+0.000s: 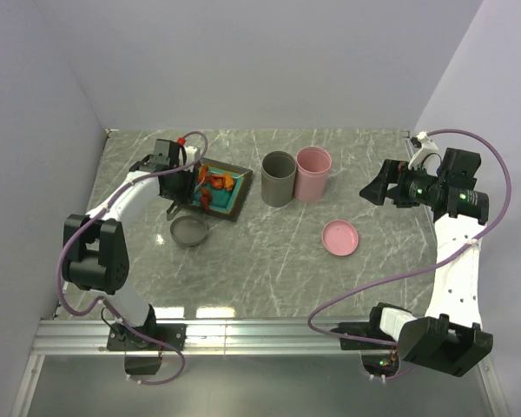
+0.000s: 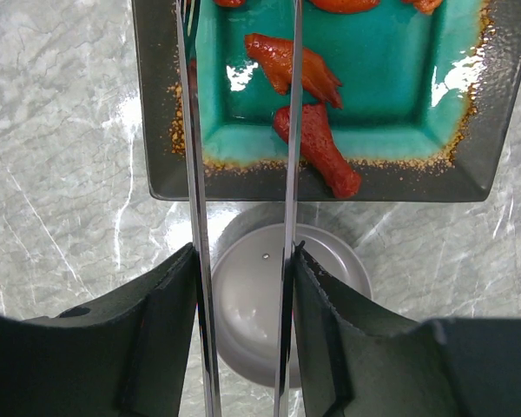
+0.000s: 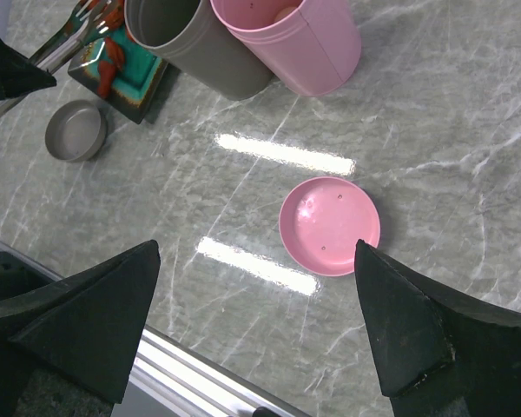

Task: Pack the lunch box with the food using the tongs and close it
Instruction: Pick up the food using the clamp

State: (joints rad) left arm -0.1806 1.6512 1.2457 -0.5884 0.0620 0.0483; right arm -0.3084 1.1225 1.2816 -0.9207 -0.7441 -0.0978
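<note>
The left gripper (image 2: 244,252) is closed partway on the tongs (image 2: 194,156), with one silver arm against each finger's inner face. The arms run forward from it over the near rim of the square plate (image 2: 156,130). The food, orange-red chunks (image 2: 317,148), lies just ahead of the fingers, and the right-hand tong arm crosses two pieces. A grey lid (image 2: 243,330) sits directly beneath this gripper. The right gripper (image 3: 256,252) stands wide and holds nothing. A pink lid (image 3: 330,224) lies below, between its fingers, and a grey tub (image 3: 191,39) and a pink tub (image 3: 295,39) stand ahead.
</note>
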